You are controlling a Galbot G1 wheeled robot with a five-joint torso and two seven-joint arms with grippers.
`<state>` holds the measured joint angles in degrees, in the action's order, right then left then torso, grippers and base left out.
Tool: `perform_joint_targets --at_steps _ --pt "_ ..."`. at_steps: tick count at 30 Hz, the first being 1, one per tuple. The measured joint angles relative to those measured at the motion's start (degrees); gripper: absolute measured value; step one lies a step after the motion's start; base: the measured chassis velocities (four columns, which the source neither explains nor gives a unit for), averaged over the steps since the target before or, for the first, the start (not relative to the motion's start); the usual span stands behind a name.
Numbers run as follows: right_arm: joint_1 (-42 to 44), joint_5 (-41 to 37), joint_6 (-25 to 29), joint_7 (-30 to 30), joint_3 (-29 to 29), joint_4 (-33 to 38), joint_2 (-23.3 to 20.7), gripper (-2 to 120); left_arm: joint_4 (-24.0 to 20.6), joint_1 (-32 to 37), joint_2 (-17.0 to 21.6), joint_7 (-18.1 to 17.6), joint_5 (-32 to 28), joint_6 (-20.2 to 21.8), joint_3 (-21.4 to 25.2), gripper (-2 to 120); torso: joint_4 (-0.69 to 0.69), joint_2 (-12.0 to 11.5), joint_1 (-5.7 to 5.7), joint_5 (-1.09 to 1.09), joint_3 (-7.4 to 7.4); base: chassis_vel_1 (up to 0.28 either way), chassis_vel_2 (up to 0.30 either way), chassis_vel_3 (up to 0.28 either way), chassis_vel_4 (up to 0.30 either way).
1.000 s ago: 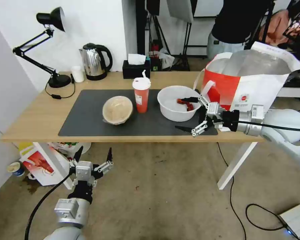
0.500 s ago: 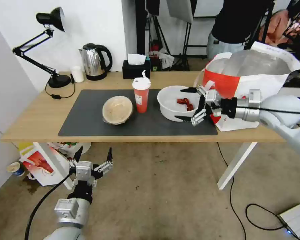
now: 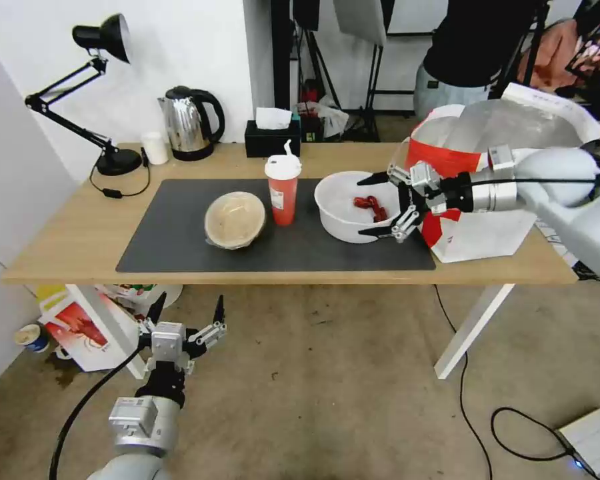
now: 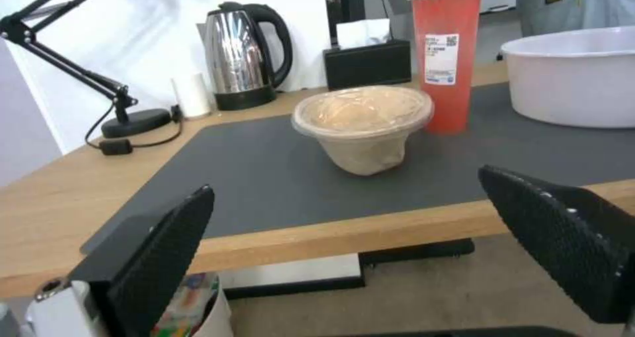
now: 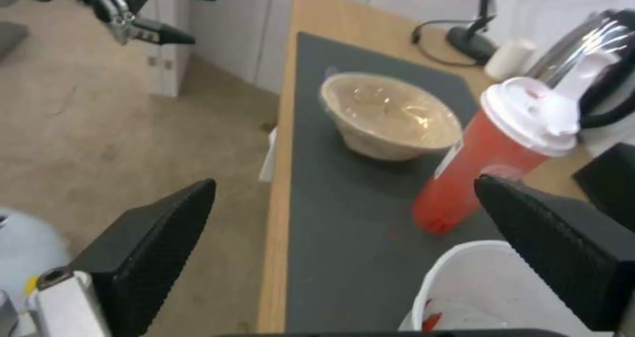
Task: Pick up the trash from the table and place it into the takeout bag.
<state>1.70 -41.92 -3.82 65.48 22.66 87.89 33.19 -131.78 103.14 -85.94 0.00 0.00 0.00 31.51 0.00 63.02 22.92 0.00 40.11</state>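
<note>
Nearest to us, at the lower left of the head view, our left gripper (image 3: 187, 312) hangs below the front edge of the table (image 3: 60, 247), over the floor, its fingers spread apart and holding nothing. In the left wrist view its two dark pads (image 4: 165, 247) frame the table edge.

Next, in the middle of the frame, the dark grey mat (image 3: 173, 240) carries the trash in a row: the shallow tan bowl (image 3: 235, 219) left of centre, the red paper cup (image 3: 283, 190) with its white lid and straw just right of it, and the large white bowl (image 3: 353, 207) with red scraps further right.

Our right gripper (image 3: 373, 205) reaches in from the right of the frame at the white bowl's right rim, fingers wide apart, one above the rim and one at the bowl's near side; we cannot tell whether they touch it.

Just behind that arm, at the upper right, the takeout bag (image 3: 473, 233) stands open on the table's right end, foil lining showing.

Farthest back, along the wall edge, stand a desk lamp (image 3: 117, 160), a small white cup (image 3: 155, 147), a kettle (image 3: 190, 123) and a black tissue box (image 3: 272, 139)
</note>
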Motion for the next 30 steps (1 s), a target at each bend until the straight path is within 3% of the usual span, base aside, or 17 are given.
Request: perform_joint_targets --at_steps 10,30 --pt "-6.10 3.14 -1.54 7.11 4.29 -7.55 4.94 100 0.00 0.00 0.00 0.00 0.00 0.00 0.00 100 0.00 0.00 0.00 0.00 0.00 0.000 0.000 0.000 0.000" --pt "-10.13 8.27 -2.05 10.96 8.31 -15.75 9.41 100 0.00 0.00 0.00 0.00 0.00 0.00 0.00 100 0.00 0.00 0.00 0.00 0.00 0.000 0.000 0.000 0.000"
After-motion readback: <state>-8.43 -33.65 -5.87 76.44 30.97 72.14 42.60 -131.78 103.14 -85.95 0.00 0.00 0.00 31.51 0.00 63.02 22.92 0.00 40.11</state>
